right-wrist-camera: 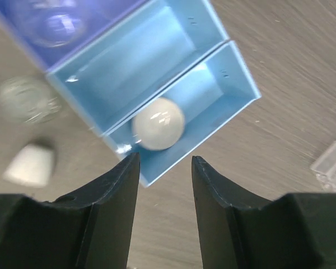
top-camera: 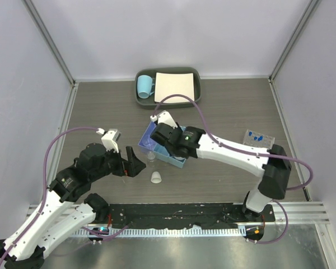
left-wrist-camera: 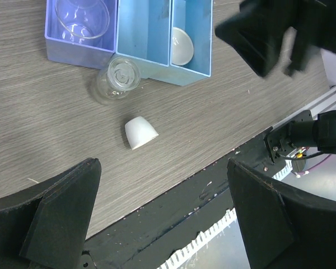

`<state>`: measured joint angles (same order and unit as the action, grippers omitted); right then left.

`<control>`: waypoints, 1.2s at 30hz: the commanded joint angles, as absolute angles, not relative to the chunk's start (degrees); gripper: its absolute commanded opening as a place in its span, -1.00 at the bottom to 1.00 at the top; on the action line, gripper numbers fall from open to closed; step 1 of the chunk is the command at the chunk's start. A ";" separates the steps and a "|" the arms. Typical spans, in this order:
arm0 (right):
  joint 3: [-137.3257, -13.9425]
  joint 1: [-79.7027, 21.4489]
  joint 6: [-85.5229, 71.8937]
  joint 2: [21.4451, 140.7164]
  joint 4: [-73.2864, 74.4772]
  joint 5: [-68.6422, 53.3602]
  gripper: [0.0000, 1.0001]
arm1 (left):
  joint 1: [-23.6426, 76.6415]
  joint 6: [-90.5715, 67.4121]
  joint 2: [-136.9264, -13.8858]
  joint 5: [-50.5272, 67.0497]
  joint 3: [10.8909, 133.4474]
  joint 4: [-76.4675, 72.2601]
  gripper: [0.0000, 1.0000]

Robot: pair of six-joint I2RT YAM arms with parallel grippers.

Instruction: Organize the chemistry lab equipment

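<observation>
Right pincer point(right-wrist-camera: 165, 162) hangs half open and empty over the end compartment of the blue box point(right-wrist-camera: 213, 84), where one white dish point(right-wrist-camera: 158, 124) sits. Left pincer point(left-wrist-camera: 162, 171), wide open and empty, hovers over the counter point(left-wrist-camera: 45, 129) near a tipped second dish point(left-wrist-camera: 140, 133) and small bottle point(left-wrist-camera: 117, 79).

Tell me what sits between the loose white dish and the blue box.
The small clear bottle, close beside the blue three-compartment box; bare table separates it from the loose white dish. Left wrist view shows it.

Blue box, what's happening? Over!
Left gripper, right gripper open, empty. One small white round dish inside blue three-compartment plastic box; other white dish on table. Nothing blocking.
</observation>
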<state>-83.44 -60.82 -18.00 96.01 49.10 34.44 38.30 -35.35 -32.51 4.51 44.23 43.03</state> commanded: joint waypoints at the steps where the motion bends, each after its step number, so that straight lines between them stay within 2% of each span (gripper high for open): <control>1: -80.61 -66.79 -23.80 88.25 46.42 31.03 -0.04 | 38.58 -34.98 -32.35 4.04 44.56 41.40 1.00; 6: -66.75 -73.63 -26.02 82.19 30.78 26.81 -0.04 | 38.50 -34.98 -31.99 3.95 44.65 41.48 1.00; 11: -58.02 -79.00 -22.25 83.23 18.05 32.94 -0.03 | 38.58 -34.81 -29.45 4.04 44.65 41.22 0.99; 13: -55.90 -82.24 -20.40 85.41 14.96 35.76 0.04 | 38.58 -34.72 -26.90 3.87 44.47 40.96 0.99; 17: -55.63 -85.34 -18.11 89.73 9.60 43.75 0.08 | 38.58 -34.89 -21.46 2.29 44.21 40.69 0.99; 26: -59.84 -87.71 -17.75 98.95 5.36 50.71 0.11 | 38.58 -35.33 -10.73 0.53 43.24 39.64 0.99; 36: -65.13 -88.42 -15.38 107.22 5.71 55.28 0.12 | 38.76 -35.33 -11.78 0.79 43.42 39.90 1.00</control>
<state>-62.59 -88.03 -16.08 107.07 7.79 50.65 38.57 -35.51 -11.16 1.06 43.55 42.59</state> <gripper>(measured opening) 0.563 0.996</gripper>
